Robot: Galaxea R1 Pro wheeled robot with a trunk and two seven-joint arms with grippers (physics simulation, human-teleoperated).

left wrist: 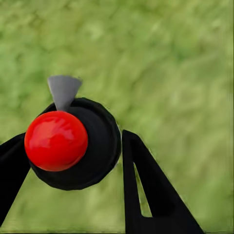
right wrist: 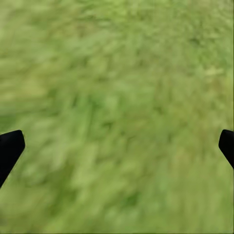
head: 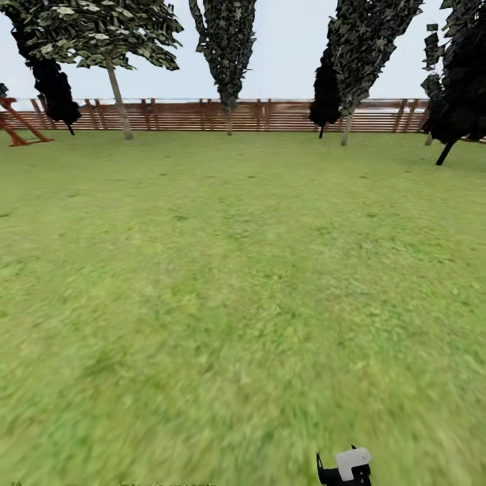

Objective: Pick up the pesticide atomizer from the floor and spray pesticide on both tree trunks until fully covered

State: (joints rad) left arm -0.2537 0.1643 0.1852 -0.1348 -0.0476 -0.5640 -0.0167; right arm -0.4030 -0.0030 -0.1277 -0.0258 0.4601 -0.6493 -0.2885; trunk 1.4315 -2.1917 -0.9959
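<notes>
My left gripper [left wrist: 73,137] is shut on the pesticide atomizer [left wrist: 100,146]. In the left wrist view the atomizer is a round black body with a red ball and a grey nozzle, held between the two black fingers [left wrist: 146,195] above grass. The head view shows my right gripper at the bottom edge, its pale grey casing on top. My right gripper [right wrist: 122,139] is open over bare grass floor [right wrist: 117,97]. Far off by the fence stand trees, with one pale trunk at the left [head: 119,101] and another at the right [head: 346,129].
A wide green lawn [head: 229,270] stretches to a brown slatted fence [head: 270,116]. A narrow dark tree [head: 228,61] stands mid-fence, and black-leaved trees [head: 459,88] at the right. A red-brown wooden frame [head: 19,125] sits at far left.
</notes>
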